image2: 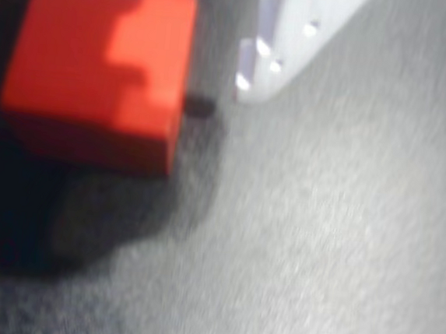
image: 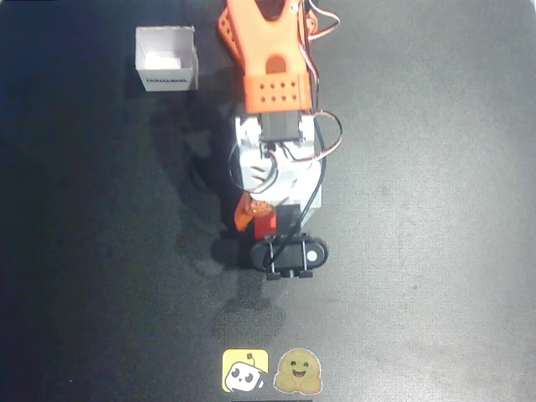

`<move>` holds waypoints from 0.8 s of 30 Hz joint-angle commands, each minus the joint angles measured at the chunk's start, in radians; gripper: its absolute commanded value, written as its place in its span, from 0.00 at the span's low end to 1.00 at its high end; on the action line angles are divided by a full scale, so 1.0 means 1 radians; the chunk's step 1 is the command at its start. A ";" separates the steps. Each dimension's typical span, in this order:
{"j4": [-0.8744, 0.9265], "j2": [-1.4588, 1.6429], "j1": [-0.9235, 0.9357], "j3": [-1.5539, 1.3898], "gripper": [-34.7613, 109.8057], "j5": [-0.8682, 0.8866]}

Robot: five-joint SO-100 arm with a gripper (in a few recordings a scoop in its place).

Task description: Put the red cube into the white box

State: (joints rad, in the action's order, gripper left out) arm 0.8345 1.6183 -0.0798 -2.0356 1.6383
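Observation:
The red cube [image: 266, 223] lies on the black table near the middle of the overhead view, under the tip of the orange and white arm. My gripper [image: 261, 219] is down at the cube, with the orange jaw against the cube's left side. In the wrist view the red cube [image2: 98, 78] fills the upper left. The white finger [image2: 272, 54] stands to its right with a narrow gap between them, so the gripper looks open around the cube. The other jaw is hidden there. The white box [image: 166, 57] stands open-topped at the upper left, well away from the gripper.
The black wrist camera mount [image: 289, 253] sits just below the cube in the overhead view. Two stickers, a yellow one [image: 244, 371] and a tan one [image: 300, 372], lie at the bottom edge. The arm's body [image: 272, 75] lies right of the box.

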 commanded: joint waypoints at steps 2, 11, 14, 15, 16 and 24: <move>-0.060 -0.015 0.014 0.002 0.38 0.038; -0.121 -0.075 0.028 -0.037 0.24 0.095; -0.057 -0.043 0.046 -0.020 0.24 0.112; -0.015 -0.014 0.061 -0.011 0.24 0.110; 0.044 0.025 0.075 0.005 0.24 0.114; 0.509 0.466 0.367 0.032 0.24 0.141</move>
State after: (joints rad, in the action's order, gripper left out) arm 1.2088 1.9251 0.1718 -2.0433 1.7963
